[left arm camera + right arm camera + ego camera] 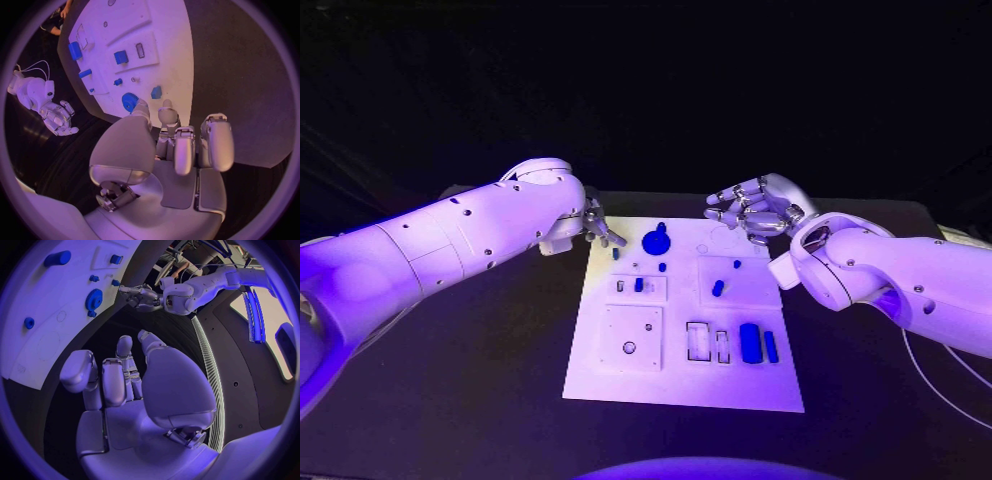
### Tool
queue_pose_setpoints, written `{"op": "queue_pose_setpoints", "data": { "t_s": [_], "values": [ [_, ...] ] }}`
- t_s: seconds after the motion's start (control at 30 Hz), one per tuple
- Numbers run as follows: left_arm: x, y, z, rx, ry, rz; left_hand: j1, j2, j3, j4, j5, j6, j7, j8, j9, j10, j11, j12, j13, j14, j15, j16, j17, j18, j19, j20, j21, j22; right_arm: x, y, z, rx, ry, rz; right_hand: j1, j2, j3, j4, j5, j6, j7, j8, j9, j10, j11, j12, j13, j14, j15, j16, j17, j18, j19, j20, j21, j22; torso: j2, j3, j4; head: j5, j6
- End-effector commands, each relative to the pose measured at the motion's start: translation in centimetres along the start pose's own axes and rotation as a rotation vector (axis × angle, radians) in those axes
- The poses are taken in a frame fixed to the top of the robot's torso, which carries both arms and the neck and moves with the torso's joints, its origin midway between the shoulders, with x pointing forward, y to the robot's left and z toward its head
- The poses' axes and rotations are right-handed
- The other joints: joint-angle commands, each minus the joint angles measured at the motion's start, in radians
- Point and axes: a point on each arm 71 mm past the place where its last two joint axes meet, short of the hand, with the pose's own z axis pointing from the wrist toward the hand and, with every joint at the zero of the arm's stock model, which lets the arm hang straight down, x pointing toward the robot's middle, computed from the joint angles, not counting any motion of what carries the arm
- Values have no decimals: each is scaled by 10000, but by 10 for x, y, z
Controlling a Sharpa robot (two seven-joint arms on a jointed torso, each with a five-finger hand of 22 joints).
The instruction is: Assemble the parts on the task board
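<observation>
Hovering at the far corners of the task board [684,392], the left hand [596,228] and right hand [759,209] are holding nothing, fingers loosely curled; next, probably, reaching for the small blue block [656,240] nearby.

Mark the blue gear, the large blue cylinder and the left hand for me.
blue gear [655,241], head view, middle of its toothed disc.
large blue cylinder [750,343], head view, middle of its length.
left hand [596,227], head view, middle of the hand at the task board's far left corner.
</observation>
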Motion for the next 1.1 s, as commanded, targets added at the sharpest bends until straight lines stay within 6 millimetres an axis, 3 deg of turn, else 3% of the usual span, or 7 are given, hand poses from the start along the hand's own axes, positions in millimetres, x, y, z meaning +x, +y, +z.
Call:
{"op": "queue_pose_setpoints", "data": {
  "t_s": [0.03, 1.1],
  "values": [
    [6, -2, 3, 17, 496, 249, 59, 118, 39, -50, 1, 144, -46, 92, 59, 115, -12, 67, 60, 1051, -100, 30, 2634, -92, 630, -108, 86, 1761, 2, 1, 0, -152, 158, -58, -36, 66, -65, 1, 40, 37, -22, 40, 13, -23, -35, 68, -4, 331, 44, -31, 11, 140, 21, 6, -29, -1, -6, 8, 7, -13, -10],
    [9, -2, 9, -284, 231, -249, 401, 80, 576, -80, 4, 328, -202, 480, 624, 279, -153, 130, 165, 1051, -223, 30, 2634, -126, 667, -240, 249, 1880, 4, 3, 0, -194, 196, -55, -25, 80, -75, -1, 61, 37, -24, 40, 13, -27, -38, 63, -16, 332, 43, -36, 9, 140, 25, 6, -33, -3, -15, 10, 19, -61, -60]
  ]
}}
